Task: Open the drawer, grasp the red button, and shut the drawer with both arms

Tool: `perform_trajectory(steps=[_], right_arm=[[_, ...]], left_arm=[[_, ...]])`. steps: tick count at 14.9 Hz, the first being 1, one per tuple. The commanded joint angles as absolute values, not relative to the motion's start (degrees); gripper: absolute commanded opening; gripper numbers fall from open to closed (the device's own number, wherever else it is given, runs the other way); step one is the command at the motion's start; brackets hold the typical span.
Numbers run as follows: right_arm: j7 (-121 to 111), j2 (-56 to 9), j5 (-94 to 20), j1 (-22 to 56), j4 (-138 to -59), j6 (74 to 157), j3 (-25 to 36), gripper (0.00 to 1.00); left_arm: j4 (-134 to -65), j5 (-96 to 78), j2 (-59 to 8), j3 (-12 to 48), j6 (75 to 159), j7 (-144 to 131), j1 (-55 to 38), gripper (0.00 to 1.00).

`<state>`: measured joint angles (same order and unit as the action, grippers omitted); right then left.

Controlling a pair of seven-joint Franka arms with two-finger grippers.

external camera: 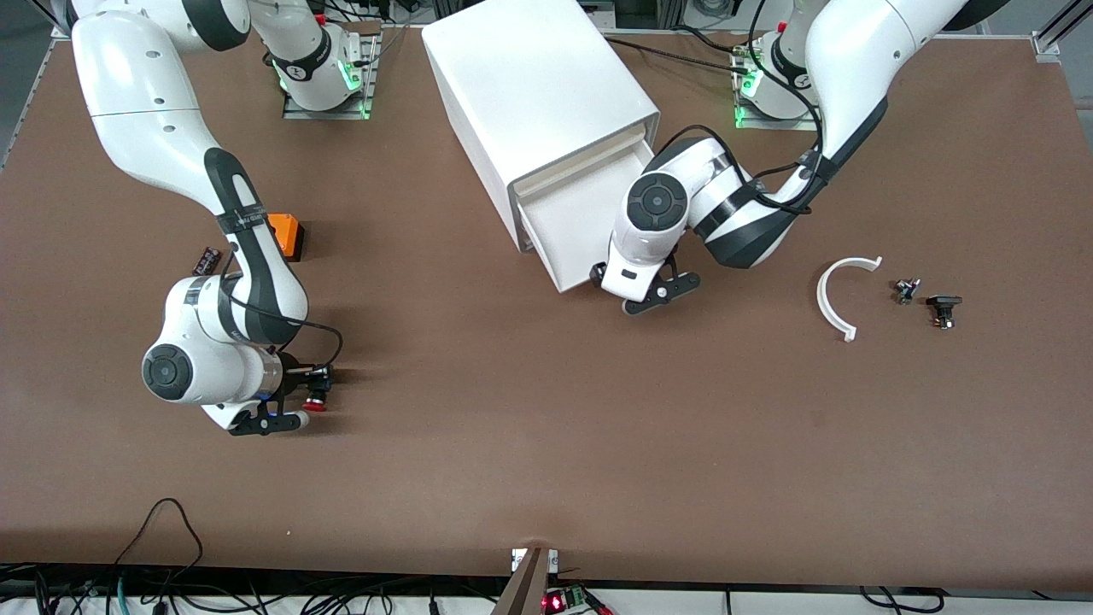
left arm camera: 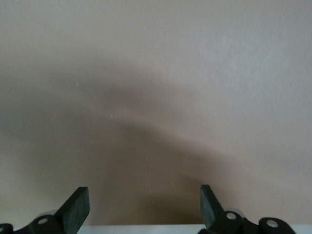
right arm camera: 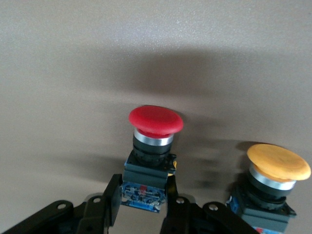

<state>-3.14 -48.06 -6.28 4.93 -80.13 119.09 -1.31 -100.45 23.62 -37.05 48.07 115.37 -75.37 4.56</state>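
Gripping the button (right arm camera: 148, 161) by its black-and-blue body, my right gripper (right arm camera: 144, 202) has its two fingers (right arm camera: 113, 197) pressed against either side, the red cap pointing away from my wrist. A second button with an orange-yellow cap (right arm camera: 275, 183) sits just beside it. From the front camera, my right gripper (external camera: 299, 401) is low at the right arm's end of the table (external camera: 546, 444), nearer to the camera than the orange cube (external camera: 284, 236). My left gripper (external camera: 653, 295) is at the front edge of the drawer (external camera: 576, 231), which stands pulled out of the white cabinet (external camera: 529, 94); its fingers (left arm camera: 78, 207) are spread wide with nothing between them. A white curved piece (external camera: 841, 295) and two small dark parts (external camera: 926, 299) lie toward the left arm's end.
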Motion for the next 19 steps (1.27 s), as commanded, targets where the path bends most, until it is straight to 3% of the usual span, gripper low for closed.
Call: perform_trajectory(steps=[1,3,13,19], right_arm=[[-3.52,-48.34,-5.62,4.31,-80.42,120.06,-1.93,0.53],[-3.52,-48.16,-5.89,4.22,-80.16,119.88,-1.93,0.99],[-0.45,-37.90,0.60,4.39,-80.86,115.68,-0.44,1.00],[3.78,-22.09,2.55,4.39,-92.10,113.47,-0.35,1.00]], left_arm=[[-103.62,22.25,-36.12,51.14,115.67,-76.90,5.80,1.00],[-103.80,19.43,-36.12,52.11,115.14,-76.82,6.06,1.00],[-106.96,9.85,-36.47,55.99,115.14,-76.82,5.89,1.00],[-107.22,7.65,-36.65,56.07,115.14,-76.82,5.10,1.00]])
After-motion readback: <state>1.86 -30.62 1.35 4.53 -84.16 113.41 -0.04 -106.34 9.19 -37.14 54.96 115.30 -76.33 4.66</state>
